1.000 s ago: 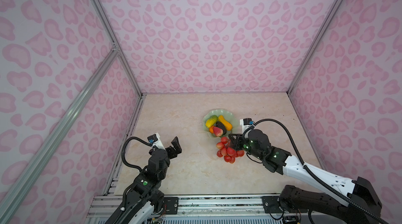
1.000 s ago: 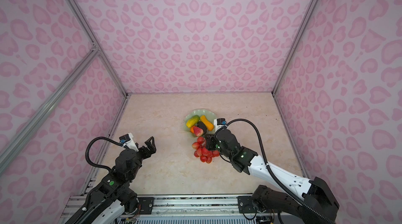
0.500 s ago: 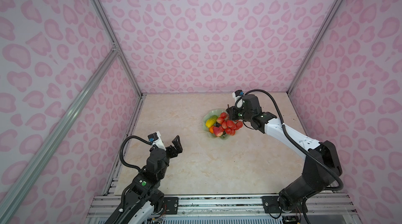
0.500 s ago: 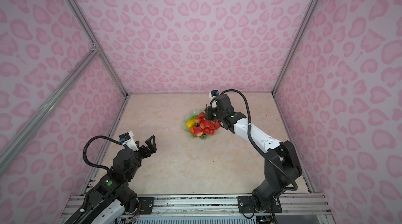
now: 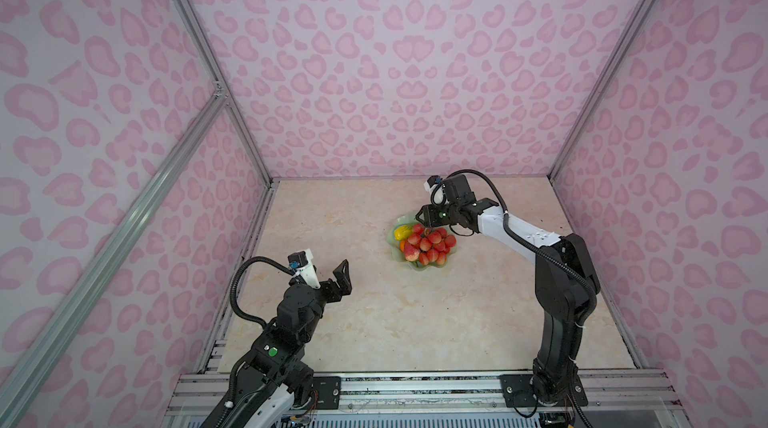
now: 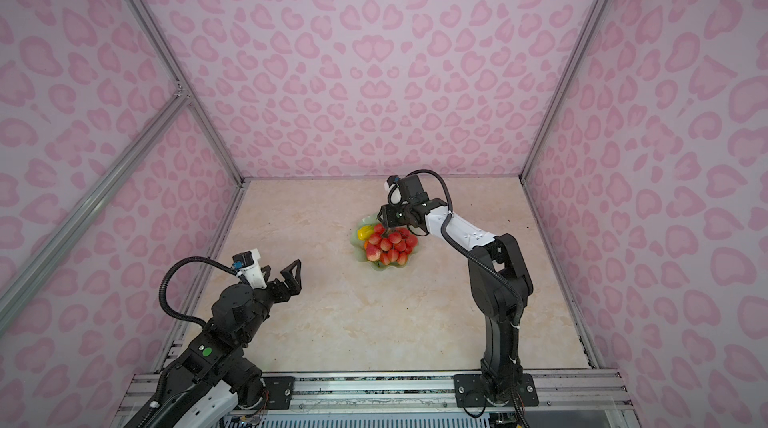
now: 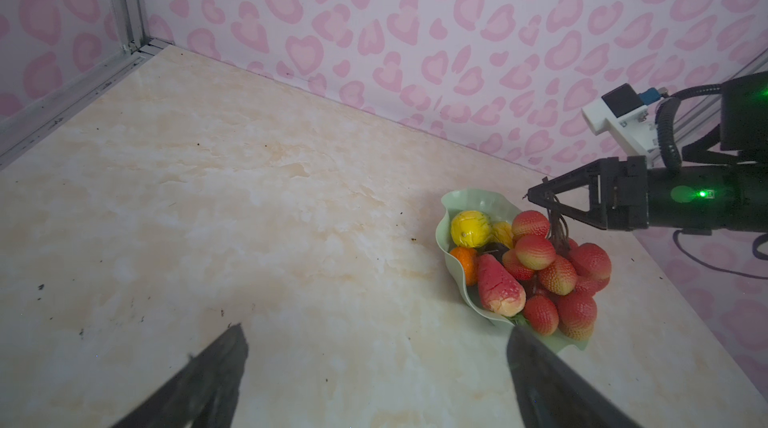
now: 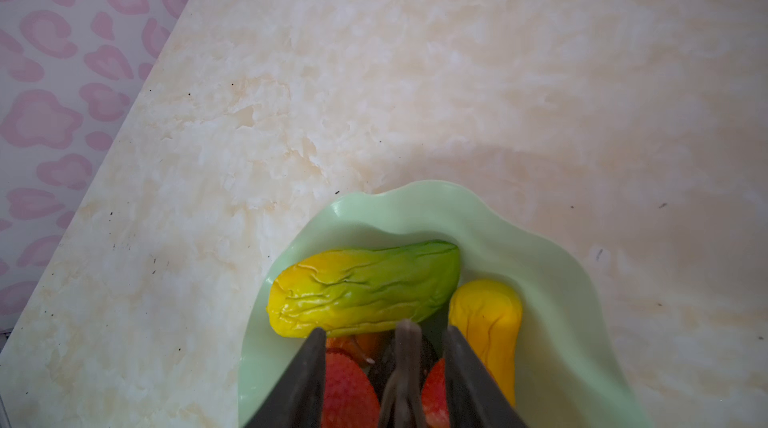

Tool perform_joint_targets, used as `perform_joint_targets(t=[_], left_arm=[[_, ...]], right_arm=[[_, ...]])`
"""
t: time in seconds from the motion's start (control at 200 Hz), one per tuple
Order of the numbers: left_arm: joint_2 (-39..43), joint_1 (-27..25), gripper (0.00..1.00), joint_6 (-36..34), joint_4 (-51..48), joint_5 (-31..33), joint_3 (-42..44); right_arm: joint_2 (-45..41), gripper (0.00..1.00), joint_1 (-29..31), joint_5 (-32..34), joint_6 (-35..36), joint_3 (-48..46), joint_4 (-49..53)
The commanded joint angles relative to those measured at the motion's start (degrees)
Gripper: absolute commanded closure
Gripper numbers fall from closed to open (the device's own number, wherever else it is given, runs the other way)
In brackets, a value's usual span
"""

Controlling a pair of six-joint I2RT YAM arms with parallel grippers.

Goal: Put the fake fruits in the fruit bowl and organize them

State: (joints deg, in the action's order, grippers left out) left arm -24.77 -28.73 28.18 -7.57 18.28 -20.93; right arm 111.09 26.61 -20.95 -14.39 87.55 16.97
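Just above the fruit bowl (image 8: 519,239), the right gripper (image 8: 382,334) stood open.
Its jaws flanked the stem of the red berry cluster (image 5: 430,243) without pinching; the cluster lay piled in the bowl on the worktop's (image 5: 374,322) far half. The left gripper (image 6: 281,274) gaped wide.

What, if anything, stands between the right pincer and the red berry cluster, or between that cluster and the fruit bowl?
Nothing visible. The red berry cluster already lies in the fruit bowl on other fruits, and its stem rises between the parted jaws of the right pincer.
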Motion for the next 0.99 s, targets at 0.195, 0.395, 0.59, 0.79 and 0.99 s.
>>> perform_joint_targets(t=[0.195,0.395,0.59,0.79,0.99], left_arm=[[0.22,0.08,0.01,-6.27,3.07,6.87,-0.05],[-7.62,0.12,0.02,-18.84,13.85,22.63,3.83],[-22.74,7.17,0.03,-23.49,36.20,23.91,8.67],[-41.06,15.83,0.03,-24.46,64.68,19.15,13.55],[-55.53,20.74,0.03,-28.14,72.14,6.92,8.07]], right_arm=[[-13.30,0.10,-1.55,7.18,-0.32,-9.99,-7.43],[-31.37,0.02,-2.79,20.08,1.34,-30.82,-16.85],[-43.68,0.02,-6.74,41.38,9.33,-49.40,-24.12],[-43.74,0.01,-11.45,43.55,16.52,-65.14,-50.26],[-33.48,0.01,-17.06,41.25,16.77,-68.93,-65.11]])
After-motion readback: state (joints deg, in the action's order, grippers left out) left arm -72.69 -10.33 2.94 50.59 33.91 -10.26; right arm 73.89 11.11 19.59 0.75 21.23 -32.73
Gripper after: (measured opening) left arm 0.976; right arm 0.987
